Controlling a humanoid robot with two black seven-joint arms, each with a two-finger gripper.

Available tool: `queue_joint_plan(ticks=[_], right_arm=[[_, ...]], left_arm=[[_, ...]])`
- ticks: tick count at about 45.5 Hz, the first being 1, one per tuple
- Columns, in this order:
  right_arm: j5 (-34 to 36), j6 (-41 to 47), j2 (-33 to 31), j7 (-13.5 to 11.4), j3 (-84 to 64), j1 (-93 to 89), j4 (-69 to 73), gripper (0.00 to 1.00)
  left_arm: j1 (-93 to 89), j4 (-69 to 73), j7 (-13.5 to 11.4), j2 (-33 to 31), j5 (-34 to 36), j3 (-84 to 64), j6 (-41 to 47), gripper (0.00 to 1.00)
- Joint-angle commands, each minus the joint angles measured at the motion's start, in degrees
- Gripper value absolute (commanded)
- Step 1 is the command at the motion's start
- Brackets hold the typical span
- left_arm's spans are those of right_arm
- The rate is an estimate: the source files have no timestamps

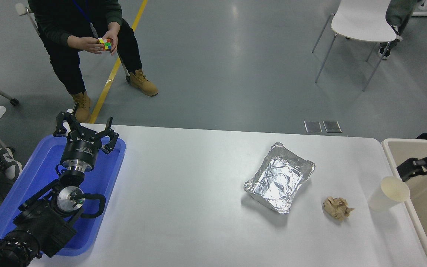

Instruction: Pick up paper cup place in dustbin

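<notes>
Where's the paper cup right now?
The paper cup stands upright near the table's right edge, beside the dustbin, with the crumpled brown paper wad to its left.
</notes>
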Motion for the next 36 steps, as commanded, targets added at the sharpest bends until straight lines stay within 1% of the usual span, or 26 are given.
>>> queue_joint_plan(ticks=[1, 11, 22, 36], right_arm=[[-0.45, -2.16, 1.09, -0.15, 3.6, -6.02, -4.52, 1.0], [-0.45, -4.62, 1.71, -0.15, 5.88, -10.06, -7.5, 1.0], [-0.36, -5.23, 5.13, -0.06, 6.76, -14.19, -12.6, 1.0], [-0.27, -6.46, 6.98, -0.06, 8.17, -17.27, -15.51, 1.0]], left_arm=[[0.0, 0.01, 0.0, -0.01, 0.06, 0.0, 0.0, 1.0], [-0.08, 0.01, 0.0, -0.01, 0.06, 0.0, 0.0, 1.0], [0.0, 0.1, 0.0, -0.01, -0.03, 0.0, 0.0, 1.0], [0.0, 0.1, 0.0, -0.01, -0.03, 0.0, 0.0, 1.0]])
